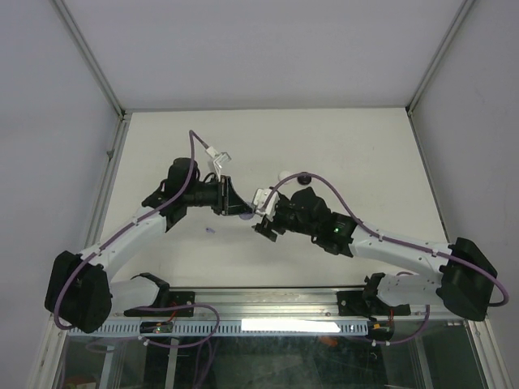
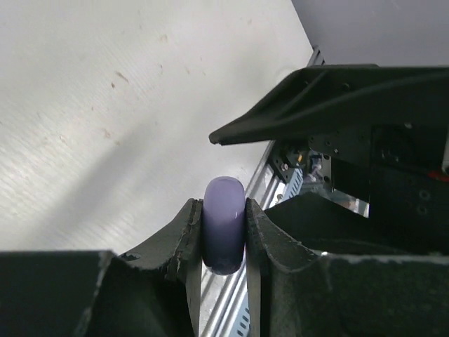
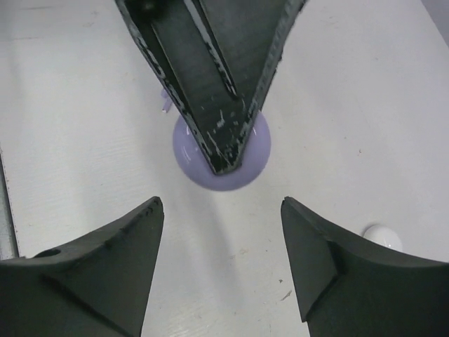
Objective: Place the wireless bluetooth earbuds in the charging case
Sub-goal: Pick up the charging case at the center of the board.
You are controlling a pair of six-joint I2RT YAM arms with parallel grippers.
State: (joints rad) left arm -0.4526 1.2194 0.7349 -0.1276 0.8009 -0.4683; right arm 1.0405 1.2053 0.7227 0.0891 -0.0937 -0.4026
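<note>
My left gripper (image 2: 224, 242) is shut on a round lavender case (image 2: 224, 225), pinched edge-on between both fingers and held well above the table. In the right wrist view the case (image 3: 188, 156) sits partly behind the left gripper's finger (image 3: 217, 77). My right gripper (image 3: 221, 235) is open and empty, its jaws wide apart just short of the case. A tiny lavender earbud (image 1: 209, 232) lies on the table below the left gripper (image 1: 235, 207). The same earbud peeks out beside the left finger. The right gripper (image 1: 261, 220) faces the left one.
A white rounded object (image 1: 284, 173) and a black round one (image 1: 304, 175) lie on the table behind the right arm. A white rounded object (image 3: 382, 236) shows at the right wrist view's lower right. The metal rail (image 1: 268, 300) runs along the near edge.
</note>
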